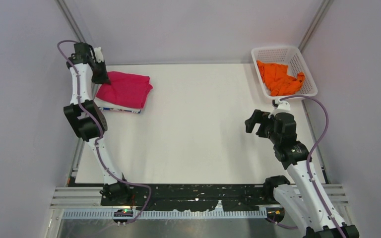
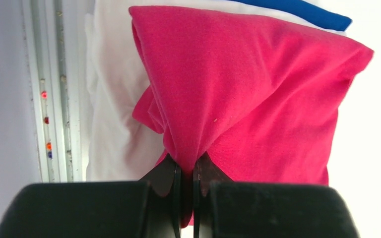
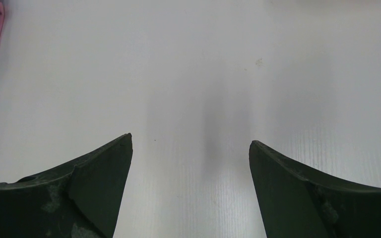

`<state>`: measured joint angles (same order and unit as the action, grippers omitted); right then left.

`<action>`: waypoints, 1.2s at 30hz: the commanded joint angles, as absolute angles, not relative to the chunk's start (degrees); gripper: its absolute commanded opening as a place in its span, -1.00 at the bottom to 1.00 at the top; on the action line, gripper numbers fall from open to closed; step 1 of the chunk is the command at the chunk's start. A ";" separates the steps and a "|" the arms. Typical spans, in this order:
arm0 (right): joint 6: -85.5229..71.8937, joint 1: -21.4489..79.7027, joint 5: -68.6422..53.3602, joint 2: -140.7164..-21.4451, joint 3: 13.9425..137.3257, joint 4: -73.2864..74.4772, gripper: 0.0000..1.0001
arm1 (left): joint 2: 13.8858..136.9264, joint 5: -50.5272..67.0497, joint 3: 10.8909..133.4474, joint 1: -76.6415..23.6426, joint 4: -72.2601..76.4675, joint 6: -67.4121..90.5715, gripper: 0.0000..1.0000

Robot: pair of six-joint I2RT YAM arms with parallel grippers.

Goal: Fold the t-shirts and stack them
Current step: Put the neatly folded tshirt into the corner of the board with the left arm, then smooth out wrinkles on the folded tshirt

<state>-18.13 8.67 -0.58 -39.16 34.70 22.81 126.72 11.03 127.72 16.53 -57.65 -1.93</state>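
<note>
Left jaws clamp magenta t-shirt [image 2: 258,89] edge; right jaws gape over open table [image 3: 188,74].

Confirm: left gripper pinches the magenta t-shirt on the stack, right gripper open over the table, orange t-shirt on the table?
One error: the orange t-shirt lies in the white lattice basket, not on the table; the top external view shows it. Left gripper does pinch the magenta t-shirt on the stack; right gripper is open over the table.
</note>
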 commanded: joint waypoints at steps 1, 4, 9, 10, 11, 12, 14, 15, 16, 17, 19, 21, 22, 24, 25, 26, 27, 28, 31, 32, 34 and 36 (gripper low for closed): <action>-17.74 8.64 1.79 -39.40 36.37 21.62 0.91 | 124.98 21.98 126.76 17.58 -55.90 -5.15 -1.00; -17.78 8.63 1.70 -39.43 36.46 21.68 0.91 | 125.24 27.01 126.94 17.58 -56.15 -6.20 -0.78; -17.76 8.67 1.96 -38.94 36.43 21.98 0.91 | 123.67 12.71 128.95 17.47 -55.21 3.66 0.76; -17.76 8.60 1.99 -38.83 36.51 22.04 0.91 | 121.73 9.73 127.25 17.22 -53.41 6.14 0.94; -17.75 8.68 2.08 -38.79 36.58 22.05 0.91 | 119.27 3.94 125.10 16.90 -51.62 7.86 0.98; -17.75 8.64 2.09 -38.72 36.59 22.17 0.91 | 116.56 0.06 122.98 16.38 -49.75 8.51 0.99; -17.75 8.69 2.11 -38.57 36.60 22.15 0.91 | 111.60 -6.99 118.56 14.86 -46.52 9.23 0.99; -17.80 8.68 2.22 -38.58 36.58 22.15 0.91 | 109.54 -9.14 116.79 13.37 -44.77 8.90 0.99; -17.81 8.65 2.31 -38.47 36.55 22.17 0.91 | 107.56 -10.15 115.35 12.48 -44.02 8.11 0.99; -17.83 8.69 2.34 -38.48 36.55 22.20 0.91 | 105.95 -10.38 114.21 11.36 -43.14 7.30 0.99; -17.82 8.64 2.33 -38.36 36.52 22.22 0.91 | 103.70 -8.69 112.56 9.04 -41.41 6.08 0.99; -17.86 8.64 2.22 -38.06 36.47 22.17 0.91 | 102.63 -2.22 110.76 8.49 -39.44 6.14 0.98; -17.85 8.58 2.20 -37.90 36.36 22.16 0.91 | 102.63 1.54 110.05 8.60 -38.57 6.79 0.98; -17.94 8.59 2.20 -37.71 36.22 22.12 0.91 | 103.90 4.27 109.68 8.65 -37.95 8.49 0.98; -17.94 8.60 2.20 -37.66 36.21 22.14 0.91 | 105.11 4.30 109.76 8.76 -37.78 9.20 0.98; -17.84 8.61 2.31 -37.58 36.17 22.14 0.91 | 106.43 4.49 109.99 9.05 -37.64 9.75 0.98; -17.84 8.61 2.43 -37.51 36.15 22.15 0.91 | 108.03 4.75 110.31 9.36 -37.80 10.22 0.98; -17.80 8.66 2.74 -37.50 36.06 22.15 0.91 | 110.29 4.87 110.76 9.85 -38.02 11.26 0.98; -17.80 8.59 3.18 -37.53 35.88 22.01 0.91 | 116.23 6.91 113.82 11.76 -41.24 14.03 0.98; -17.76 8.61 3.21 -37.48 35.87 22.04 0.91 | 117.96 7.52 114.45 12.26 -42.43 14.59 0.98; -17.76 8.65 3.11 -37.40 35.67 21.95 0.91 | 120.75 7.97 114.46 13.07 -43.66 15.71 0.98; -17.69 8.64 3.26 -37.47 35.50 21.55 0.91 | 123.33 8.14 114.67 13.39 -45.24 16.28 0.98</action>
<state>-18.13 8.67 1.91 -38.22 34.70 23.05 120.40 5.72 112.95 12.19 -40.88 13.19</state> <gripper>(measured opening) 0.955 0.992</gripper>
